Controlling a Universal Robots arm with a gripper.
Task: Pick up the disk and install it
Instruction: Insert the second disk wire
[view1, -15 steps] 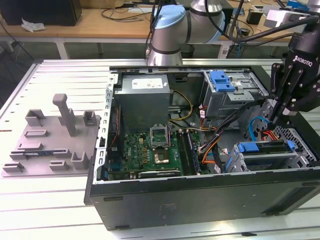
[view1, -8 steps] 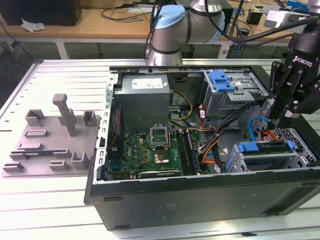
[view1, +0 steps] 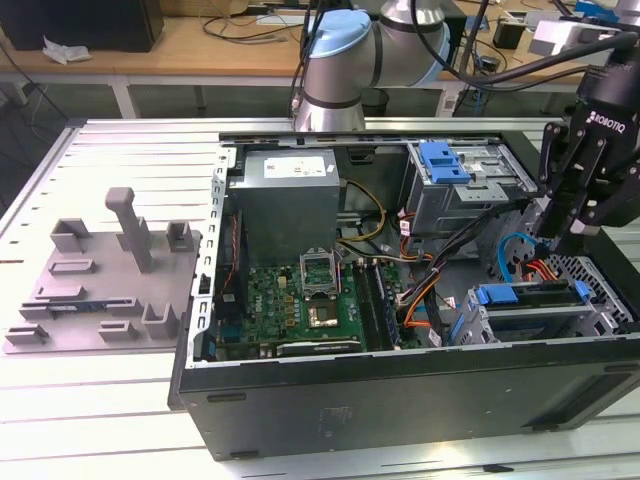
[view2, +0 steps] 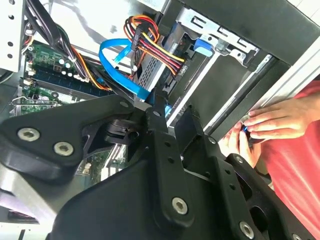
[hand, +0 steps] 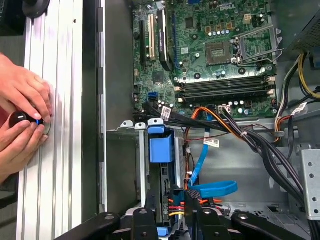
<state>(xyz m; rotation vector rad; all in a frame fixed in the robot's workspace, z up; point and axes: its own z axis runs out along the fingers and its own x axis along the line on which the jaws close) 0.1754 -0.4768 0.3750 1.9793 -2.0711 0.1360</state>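
The gripper (view1: 565, 232) hangs inside the open black steel computer case (view1: 400, 400). Its fingers (view2: 157, 107) stand narrowly apart, clamped on nothing. The disk (view1: 520, 296), a dark-topped unit in a carrier frame with blue end tabs, lies in the metal drive cage directly below the fingertips and appears already seated.

To do this step well:
- Keep the tips square to the carrier.
- Keep clear of the flat blue data cable (view2: 117, 62) and the orange-and-red wire bundle (view2: 155, 47) just beside them.
- Press on the frame, not on the label.

The case rests on a slotted aluminium table (view1: 120, 150). Well away from the fingers stands a grey moulded fixture (view1: 110, 270), and the green motherboard (view1: 300, 300) lies nearer. A person's hands (hand: 22, 110) rest on the table rail outside the case wall. A wooden bench (view1: 200, 45) runs behind.
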